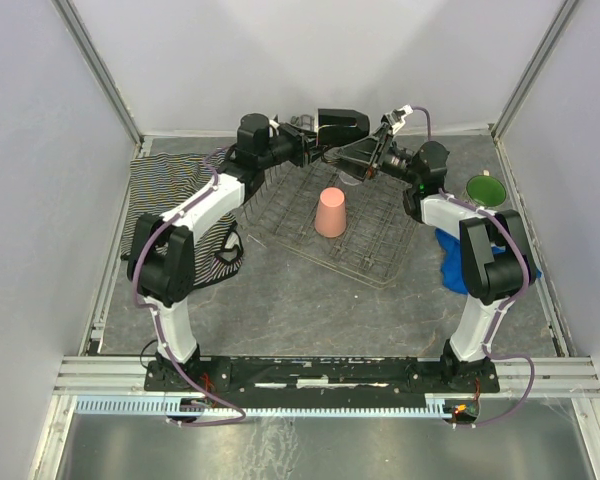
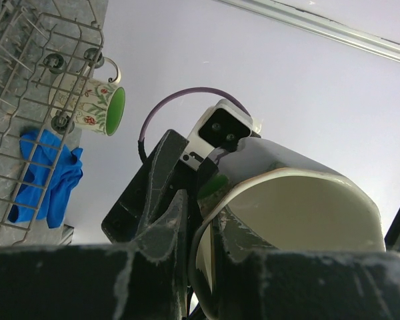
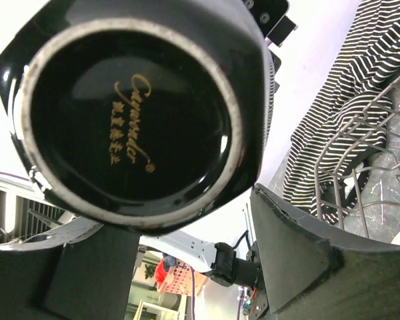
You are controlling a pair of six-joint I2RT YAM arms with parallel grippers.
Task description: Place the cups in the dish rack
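Note:
My left gripper [image 1: 325, 135] is shut on the rim of the black mug [image 1: 343, 124], held in the air over the back of the dish rack [image 1: 375, 262]. In the left wrist view one finger [image 2: 243, 230] is inside the cream interior [image 2: 300, 213] and the other outside. My right gripper [image 1: 354, 156] is open, its jaws on either side of the mug's base [image 3: 130, 110]. The salmon-pink tumbler [image 1: 331, 212] stands upside down in the rack. The floral mug [image 1: 485, 190] with green interior sits right of the rack and shows in the left wrist view [image 2: 97, 103]. I cannot make out the clear glass.
A striped cloth [image 1: 170, 205] lies left of the rack and partly under it, also in the right wrist view [image 3: 347, 100]. A blue cloth [image 1: 450, 255] lies at the rack's right, beside my right arm. Grey walls close the table on three sides.

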